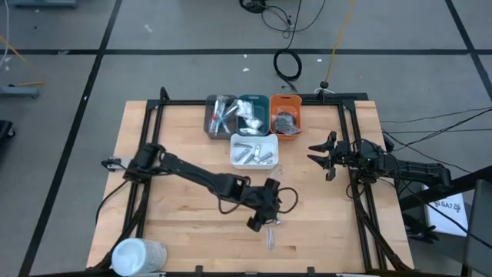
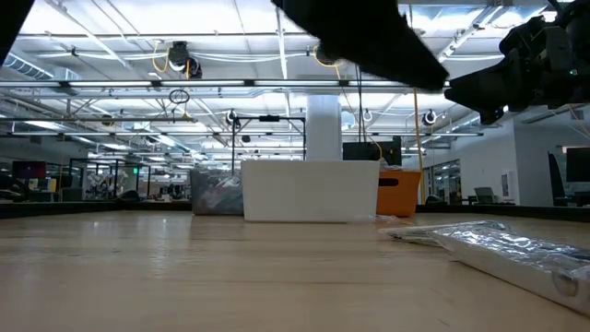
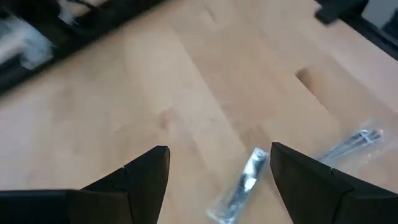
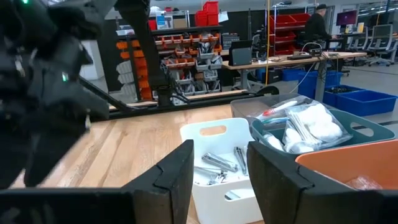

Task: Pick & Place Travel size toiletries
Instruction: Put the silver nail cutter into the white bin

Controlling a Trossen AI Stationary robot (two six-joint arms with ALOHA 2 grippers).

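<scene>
Left wrist view shows the left hand (image 3: pixel 217 171) spread wide and empty above a silver sachet (image 3: pixel 241 185) on the desk (image 3: pixel 186 93); closing off-centre could flick the slippery sachet toward six o'clock.

Four trays sit at the far middle of the table (image 1: pixel 177 138). Three stand in a row along the far edge: the left tray (image 1: pixel 221 115), the middle tray (image 1: pixel 252 114) and the right tray (image 1: pixel 285 115). The fourth tray (image 1: pixel 254 151) lies just nearer, before the middle one. A cylinder (image 1: pixel 138 255) lies at the near left corner. Two wrapped toiletries (image 1: pixel 272 231) lie on the bare wood near the near edge, beneath the left gripper (image 1: pixel 262 214). The right gripper (image 1: pixel 321 156) hangs right of the trays.
</scene>
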